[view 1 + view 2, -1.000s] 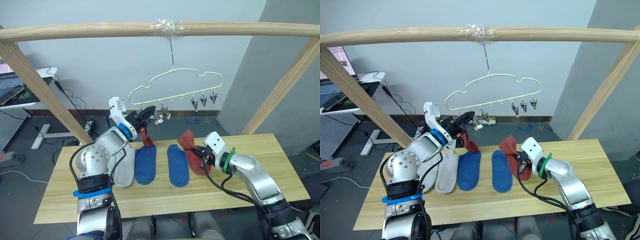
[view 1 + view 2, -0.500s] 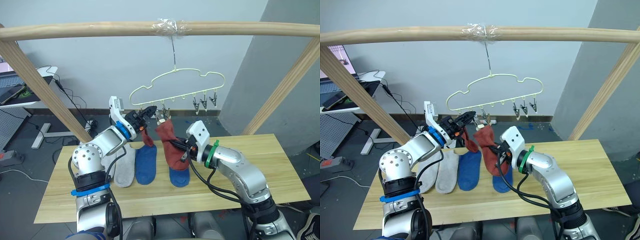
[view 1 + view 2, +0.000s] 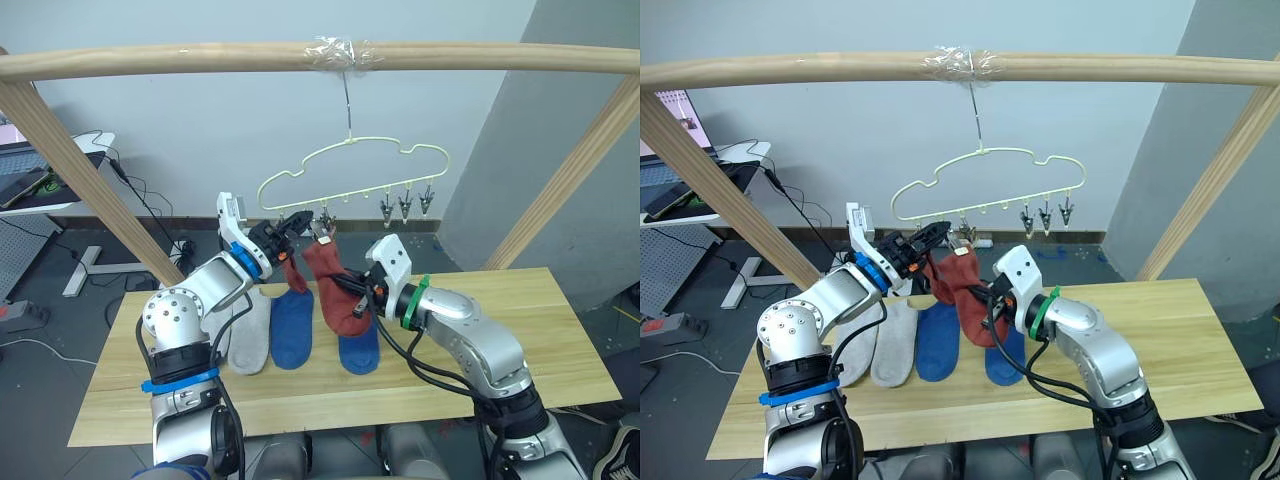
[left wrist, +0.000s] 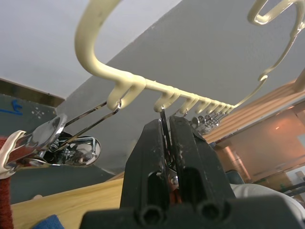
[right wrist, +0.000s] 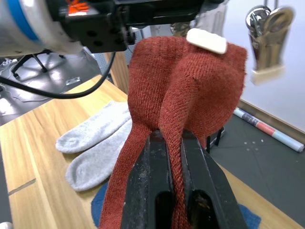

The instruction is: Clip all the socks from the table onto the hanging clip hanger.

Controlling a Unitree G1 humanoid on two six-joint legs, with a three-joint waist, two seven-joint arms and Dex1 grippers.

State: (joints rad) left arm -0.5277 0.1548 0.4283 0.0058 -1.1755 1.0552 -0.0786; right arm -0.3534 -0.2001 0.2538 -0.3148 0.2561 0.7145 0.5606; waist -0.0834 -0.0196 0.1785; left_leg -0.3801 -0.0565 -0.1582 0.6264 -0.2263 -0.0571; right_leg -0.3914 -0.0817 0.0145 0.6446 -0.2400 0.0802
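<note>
Socks first, from the head views: a rust red sock hangs from the right gripper, lifted off the worktop toward the clip hanger, which dangles from the wooden pole. A second rust sock already hangs at the hanger's 8 o'clock end. Two blue socks and two grey socks lie flat at about 6 o'clock below the hanger. The left gripper reaches up to the clips at the bar's left end.

Left wrist view: the left jaws are clamped on a metal clip under the bar; a neighbouring clip hangs beside it. To do this well, I judge the pinch must hold the clip's mouth open and steady.

Right wrist view: the right jaws are pressed together on the bunched sock, its cuff edge fanning upward near a free clip. The cuff should go in as one thin edge, squarely into the opened mouth, before the left jaws let go; a thick fold could slip out.
</note>
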